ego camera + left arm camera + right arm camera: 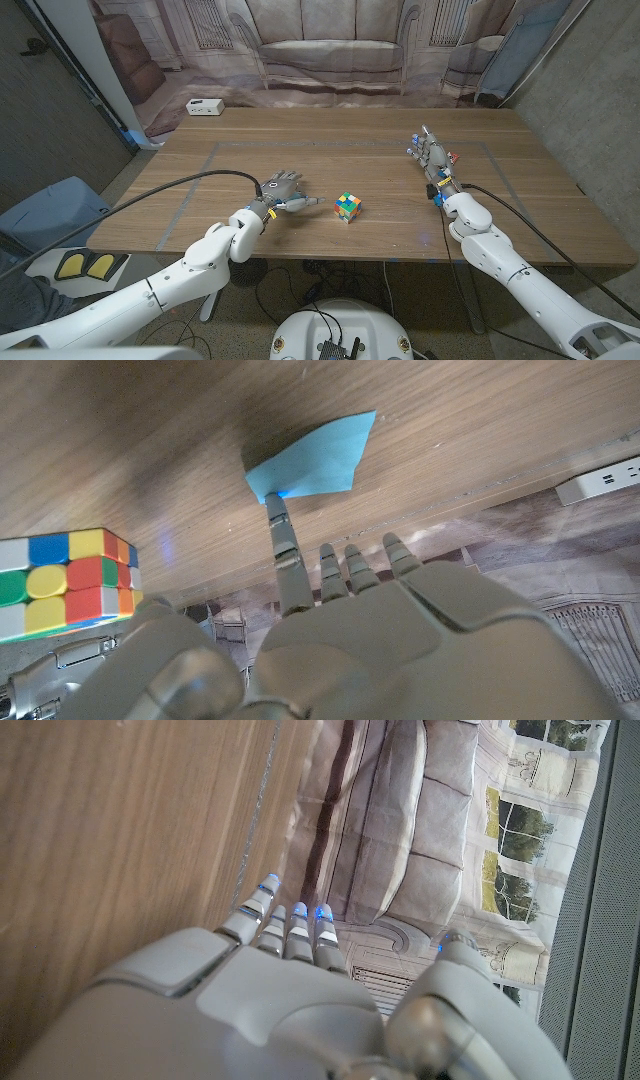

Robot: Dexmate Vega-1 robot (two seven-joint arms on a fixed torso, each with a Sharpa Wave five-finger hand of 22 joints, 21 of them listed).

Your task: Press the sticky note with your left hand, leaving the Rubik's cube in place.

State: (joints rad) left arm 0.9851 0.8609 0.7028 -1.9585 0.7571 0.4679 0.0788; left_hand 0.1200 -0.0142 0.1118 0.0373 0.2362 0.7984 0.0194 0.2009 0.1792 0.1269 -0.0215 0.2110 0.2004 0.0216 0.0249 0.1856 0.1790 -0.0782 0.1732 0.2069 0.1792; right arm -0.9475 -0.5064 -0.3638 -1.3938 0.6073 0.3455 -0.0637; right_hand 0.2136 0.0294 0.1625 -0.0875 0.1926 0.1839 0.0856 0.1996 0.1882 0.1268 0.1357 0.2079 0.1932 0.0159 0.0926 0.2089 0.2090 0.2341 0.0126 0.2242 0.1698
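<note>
Left wrist view shows the left hand (340,640) with fingers spread, one fingertip (275,505) touching the blue sticky note (315,458) on the table (150,450). Beside it stands the Rubik's cube (65,585), apart. Right hand (432,160) waits open, holding nothing.

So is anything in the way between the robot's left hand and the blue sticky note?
No, nothing visible blocks it. In the left wrist view one of the left hand's fingers already reaches the edge of the sticky note. The Rubik's cube sits off to the side, apart from the note and not in the hand's path.
</note>
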